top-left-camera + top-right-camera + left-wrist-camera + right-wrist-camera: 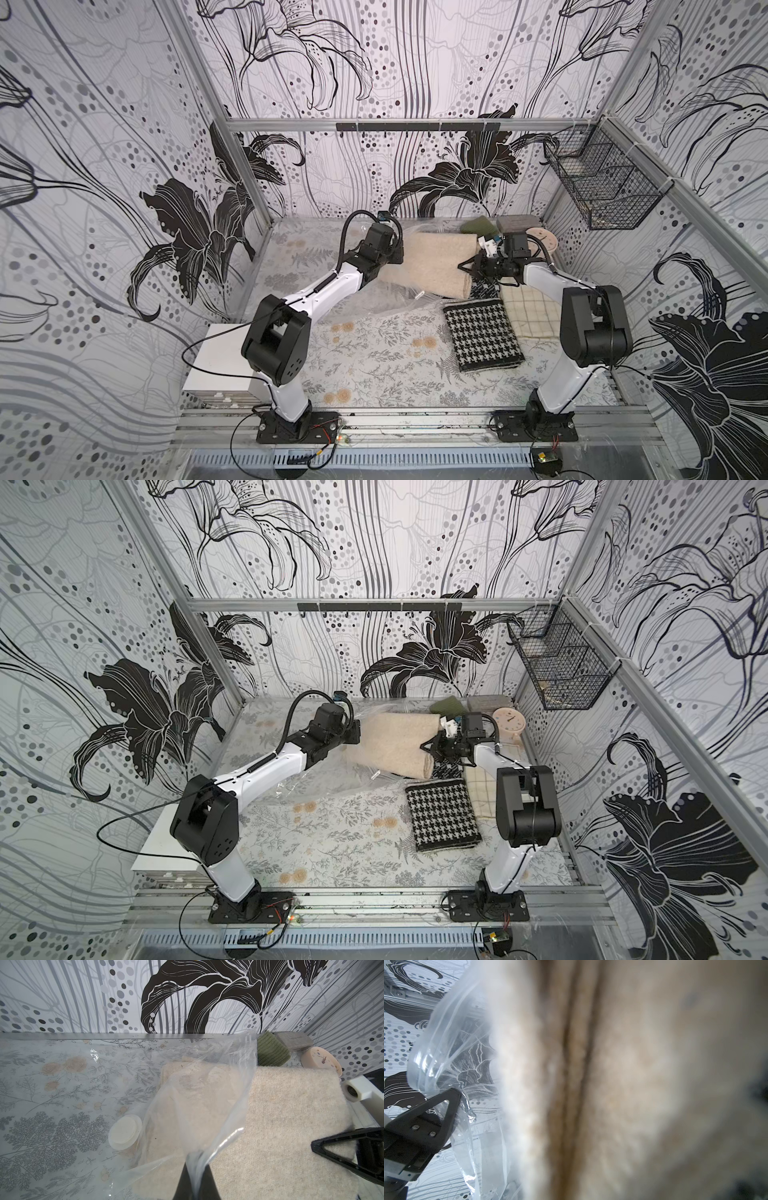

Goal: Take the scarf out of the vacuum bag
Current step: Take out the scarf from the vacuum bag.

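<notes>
Scarf [432, 266] — beige, folded — lies partly out of the vacuum bag [187, 1105], the right gripper [468, 268] clamped on its edge, the left gripper [196, 1180] pinching the bag's film.

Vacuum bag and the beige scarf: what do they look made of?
The vacuum bag: thin clear plastic film, glossy; it crinkles, glints and is see-through. The beige scarf: probably wool or fleece, matte; fuzzy nap, soft thick folds.
</notes>
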Motion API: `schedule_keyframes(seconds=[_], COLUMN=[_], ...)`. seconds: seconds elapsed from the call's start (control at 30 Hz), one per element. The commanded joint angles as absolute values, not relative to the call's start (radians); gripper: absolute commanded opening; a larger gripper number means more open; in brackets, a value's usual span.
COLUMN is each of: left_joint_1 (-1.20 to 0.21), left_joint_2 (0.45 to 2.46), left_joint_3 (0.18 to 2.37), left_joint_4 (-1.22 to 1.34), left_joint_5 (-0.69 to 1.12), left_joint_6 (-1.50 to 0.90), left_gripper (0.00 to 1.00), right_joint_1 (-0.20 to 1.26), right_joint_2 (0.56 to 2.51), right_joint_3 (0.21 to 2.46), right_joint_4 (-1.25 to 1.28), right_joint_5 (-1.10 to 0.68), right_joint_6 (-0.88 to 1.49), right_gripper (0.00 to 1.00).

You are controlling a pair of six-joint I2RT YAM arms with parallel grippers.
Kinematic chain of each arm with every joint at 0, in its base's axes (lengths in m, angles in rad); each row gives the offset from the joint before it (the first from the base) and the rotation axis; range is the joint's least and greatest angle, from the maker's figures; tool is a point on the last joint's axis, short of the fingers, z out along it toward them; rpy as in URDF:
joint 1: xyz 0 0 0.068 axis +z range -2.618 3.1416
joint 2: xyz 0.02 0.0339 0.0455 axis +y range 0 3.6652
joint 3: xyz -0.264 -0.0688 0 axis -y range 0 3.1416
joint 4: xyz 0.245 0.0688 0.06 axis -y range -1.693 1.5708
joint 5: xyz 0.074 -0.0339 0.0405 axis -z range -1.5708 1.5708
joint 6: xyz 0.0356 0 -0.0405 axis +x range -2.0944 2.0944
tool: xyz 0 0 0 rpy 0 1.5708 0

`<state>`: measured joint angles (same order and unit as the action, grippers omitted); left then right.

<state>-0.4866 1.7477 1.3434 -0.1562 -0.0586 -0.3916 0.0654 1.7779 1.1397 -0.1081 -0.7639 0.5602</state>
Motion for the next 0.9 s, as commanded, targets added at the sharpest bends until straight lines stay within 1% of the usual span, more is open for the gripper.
schedule_keyframes(seconds=[0.0, 0.87], left_joint_1=[-0.489, -0.488], left_joint_2=[1.76, 1.752], left_joint_3=[1.366, 1.393], left_joint_4=[-0.126, -0.152], left_joint_5=[-0.06, -0.095], left_joint_6=[-0.395, -0.371], left_gripper=[0.0, 0.0], right_joint_1=[0.048, 0.029], right_joint_2=[1.739, 1.693], right_joint_3=[1.136, 1.116], right_joint_4=[-0.074, -0.069], right_joint_5=[-0.779, -0.797], right_joint_6=[0.576, 0.6], right_gripper=[0.0, 0.0])
